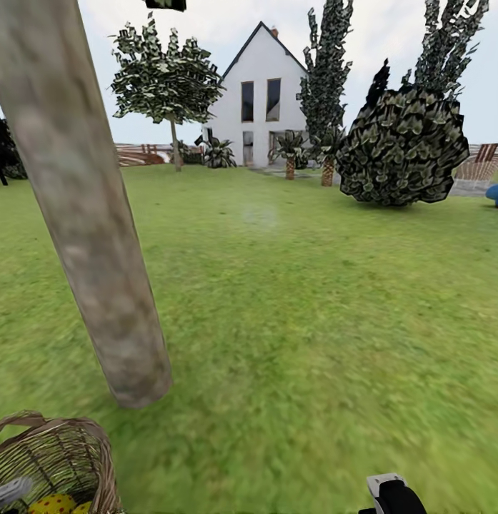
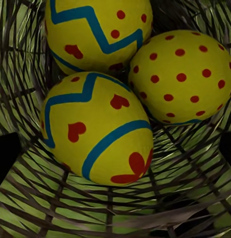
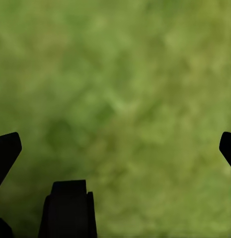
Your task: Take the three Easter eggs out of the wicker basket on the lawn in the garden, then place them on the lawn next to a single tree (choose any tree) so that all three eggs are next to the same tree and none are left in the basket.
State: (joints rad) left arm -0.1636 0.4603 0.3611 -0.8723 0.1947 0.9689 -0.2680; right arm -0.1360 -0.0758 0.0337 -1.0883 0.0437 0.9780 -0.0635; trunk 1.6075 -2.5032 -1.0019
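Note:
The wicker basket (image 1: 63, 450) stands on the lawn (image 1: 313, 321) at the lower left, just in front of a thick grey-brown tree (image 1: 84, 214) trunk. Yellow eggs (image 1: 52, 505) show inside it. The left wrist view looks straight into the basket (image 2: 45, 198). Three Easter eggs lie there touching: one with blue bands and red hearts (image 2: 95, 129), one with a blue zigzag (image 2: 95, 29), one with red dots (image 2: 182, 74). My left gripper (image 2: 115, 148) is open above them, its fingertips (image 2: 6, 153) wide apart. My right gripper (image 3: 115, 148) hangs open over bare grass.
Open grass stretches ahead and to the right of the trunk. Far off stand a white house (image 1: 259, 100), a dark round bush (image 1: 402, 146), slim cypresses (image 1: 327, 64), a smaller tree (image 1: 166, 78), a fence (image 1: 141, 153) and a blue slide (image 1: 497, 194). My right arm (image 1: 391, 496) shows at the lower edge.

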